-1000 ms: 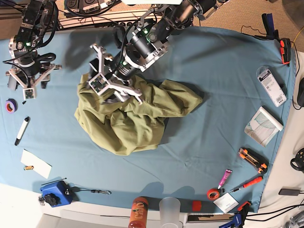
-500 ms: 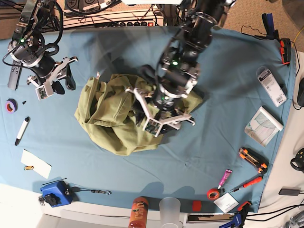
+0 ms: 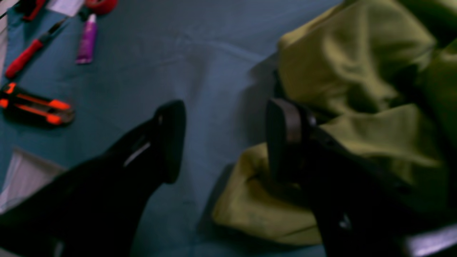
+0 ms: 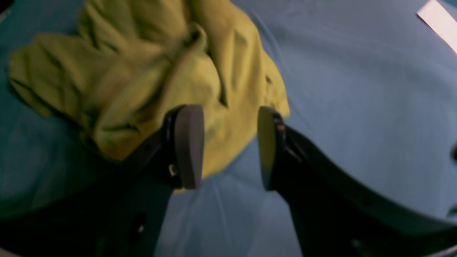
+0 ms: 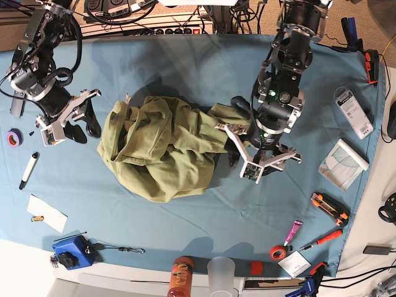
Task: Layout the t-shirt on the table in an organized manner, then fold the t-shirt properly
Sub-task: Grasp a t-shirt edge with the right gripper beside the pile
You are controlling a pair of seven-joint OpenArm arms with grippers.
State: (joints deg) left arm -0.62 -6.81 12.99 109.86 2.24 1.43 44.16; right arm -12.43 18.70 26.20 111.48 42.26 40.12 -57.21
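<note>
The olive t-shirt (image 5: pixel 161 154) lies crumpled in a heap on the light blue table (image 5: pixel 185 68), left of centre. My left gripper (image 5: pixel 247 154) is open and empty at the shirt's right edge. In the left wrist view (image 3: pixel 228 139) one finger (image 3: pixel 285 135) is over the shirt's edge (image 3: pixel 357 71) and the other over bare cloth. My right gripper (image 5: pixel 80 127) is open and empty just left of the shirt. In the right wrist view (image 4: pixel 227 146) the shirt (image 4: pixel 150 71) lies beyond the fingertips.
On the right side lie an orange utility knife (image 5: pixel 329 208), a red screwdriver (image 5: pixel 322 240), a purple tube (image 5: pixel 292 232) and a white booklet (image 5: pixel 343 163). On the left lie a marker (image 5: pixel 28 169), purple tape (image 5: pixel 14 137) and white paper (image 5: pixel 47 213). An orange bottle (image 5: pixel 180 277) and a cup (image 5: pixel 221 272) stand at the front edge.
My left arm has swept from the shirt's upper left across to its right edge. My right arm has moved a little down, toward the shirt's left side. The shirt's folds have shifted.
</note>
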